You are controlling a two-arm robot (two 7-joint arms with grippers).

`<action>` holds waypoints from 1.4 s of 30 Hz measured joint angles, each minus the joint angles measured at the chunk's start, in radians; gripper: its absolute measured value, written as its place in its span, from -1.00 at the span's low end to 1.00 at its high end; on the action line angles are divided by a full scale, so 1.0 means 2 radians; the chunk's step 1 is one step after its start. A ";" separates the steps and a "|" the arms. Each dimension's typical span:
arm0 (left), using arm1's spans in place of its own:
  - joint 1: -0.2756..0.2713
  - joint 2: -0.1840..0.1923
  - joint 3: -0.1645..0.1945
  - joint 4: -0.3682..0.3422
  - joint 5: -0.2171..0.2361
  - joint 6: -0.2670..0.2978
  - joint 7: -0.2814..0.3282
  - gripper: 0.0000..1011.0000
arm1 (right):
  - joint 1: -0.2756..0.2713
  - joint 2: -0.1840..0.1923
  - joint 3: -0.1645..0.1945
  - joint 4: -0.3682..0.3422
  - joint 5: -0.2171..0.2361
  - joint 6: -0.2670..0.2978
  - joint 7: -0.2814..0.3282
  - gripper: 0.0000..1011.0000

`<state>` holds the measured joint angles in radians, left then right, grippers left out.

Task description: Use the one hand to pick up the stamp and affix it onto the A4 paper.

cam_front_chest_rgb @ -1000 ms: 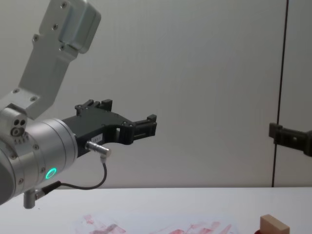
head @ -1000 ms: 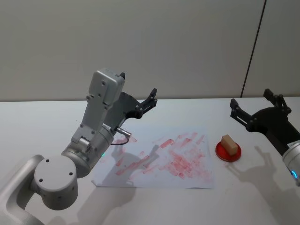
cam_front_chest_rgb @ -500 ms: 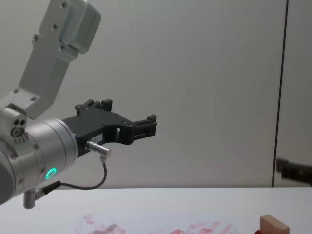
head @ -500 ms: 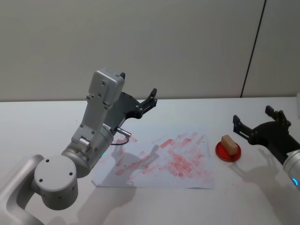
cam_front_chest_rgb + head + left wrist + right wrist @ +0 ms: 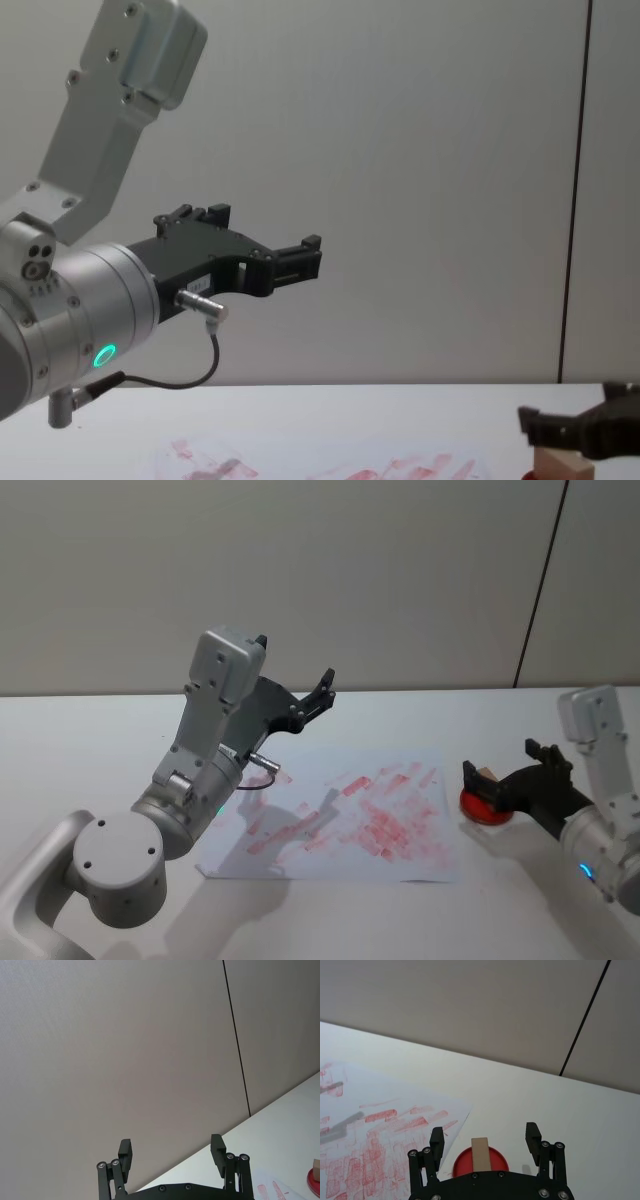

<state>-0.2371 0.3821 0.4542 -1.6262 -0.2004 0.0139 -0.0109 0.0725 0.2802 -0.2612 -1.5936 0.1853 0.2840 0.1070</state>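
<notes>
Red-pink ink prints cover the flat white A4 paper point(image 5: 340, 825) at the middle of the plain white tabletop point(image 5: 90, 740). At its 3 o'clock, just off the sheet's edge, lies a round red disc point(image 5: 480, 810), and on it stands the small light tan wooden stamp point(image 5: 486, 774). The black two-finger right gripper point(image 5: 500, 762), on a silver wrist with a blue glowing ring, reaches in from 4 o'clock and partly covers both disc and stamp in the head view.

The right wrist view shows what is hidden there. The right gripper point(image 5: 485, 1134) is spread wide with one finger on each side of the stamp point(image 5: 480, 1152) and a gap on both sides. The red disc point(image 5: 462, 1164) lies beneath, and the A4 paper point(image 5: 380, 1135) is just beside it.

In the chest view the right gripper point(image 5: 575, 425) sits low, just above the stamp point(image 5: 560, 465).

At the paper's 10 o'clock the black left gripper point(image 5: 295, 660), with looped cable and metal plug, is raised off the table. The left wrist view shows this left gripper point(image 5: 170, 1144) with its fingers apart, holding nothing.
</notes>
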 joint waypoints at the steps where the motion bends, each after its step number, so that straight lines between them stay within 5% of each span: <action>1: 0.000 0.000 0.000 0.000 0.000 0.000 0.000 0.98 | 0.005 -0.004 -0.002 0.008 -0.005 0.004 0.003 0.98; 20: 0.000 0.000 0.000 0.000 0.000 0.000 0.000 0.98 | 0.035 -0.028 -0.015 0.063 -0.037 0.028 0.006 0.93; 42: 0.000 0.000 0.000 0.000 0.000 0.000 0.000 0.98 | 0.042 -0.033 -0.018 0.077 -0.045 0.032 0.005 -0.35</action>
<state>-0.2371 0.3821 0.4542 -1.6262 -0.2004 0.0138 -0.0109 0.1560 0.2133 -0.2969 -1.4394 0.0951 0.3489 0.1165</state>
